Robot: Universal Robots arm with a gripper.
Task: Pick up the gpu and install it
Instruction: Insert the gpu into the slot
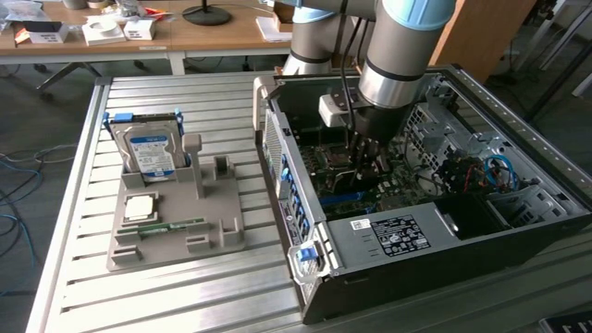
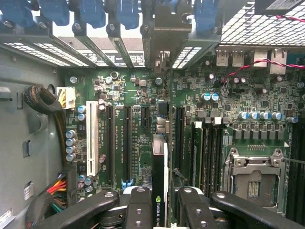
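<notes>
In the wrist view, the gpu (image 2: 159,160) is seen edge-on as a thin dark card with a white and green label. It stands upright over the green motherboard (image 2: 128,90). Its far end stops short of the slot openings at the back of the case. My gripper (image 2: 164,195) is shut on the card, one black finger on each side. In the exterior view the arm reaches down into the open computer case (image 1: 398,236), and the gripper (image 1: 356,163) is low over the board. I cannot tell whether the card's edge sits in a slot.
Beside the card run black expansion slots (image 2: 110,143) and a white one (image 2: 90,143); memory slots (image 2: 205,152) and the processor socket (image 2: 252,183) lie on its other side. At the exterior view's left, a grey fixture (image 1: 218,236) holds a hard drive (image 1: 151,152), a processor chip (image 1: 141,206) and a memory stick (image 1: 171,227).
</notes>
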